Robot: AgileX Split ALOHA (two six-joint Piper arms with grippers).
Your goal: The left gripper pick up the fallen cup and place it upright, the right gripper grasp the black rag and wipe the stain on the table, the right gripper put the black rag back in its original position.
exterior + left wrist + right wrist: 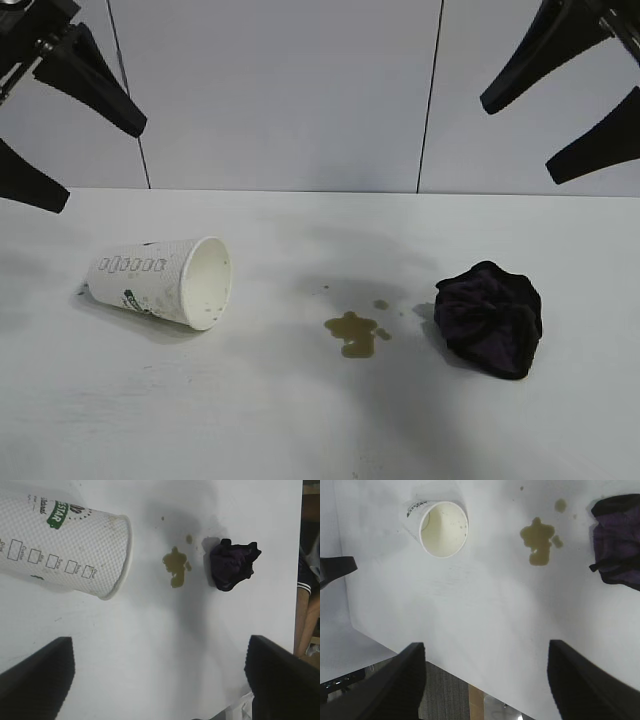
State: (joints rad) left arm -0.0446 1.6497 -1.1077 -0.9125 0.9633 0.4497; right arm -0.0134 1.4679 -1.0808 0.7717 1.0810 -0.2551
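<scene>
1. Cup (pixel 165 280) handling: your left gripper (pixel 60 135) hangs above it, fingers spread, empty. It lies on its side at the table's (pixel 300 420) left; light, thin-walled paper, so pinch the wall gently near the rim.
2. Right gripper (pixel 560 105) hangs above the rag (pixel 490 318), fingers apart, empty. Soft wad; grab its top.
3. Count: one cup, one rag, one stain (pixel 352 333) between them.

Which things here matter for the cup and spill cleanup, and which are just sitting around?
Part of the job:
- paper cup, lying on its side
- black rag
- stain
- left hand, open, above the table
- right hand, open, raised

Just there:
- grey wall panels
</scene>
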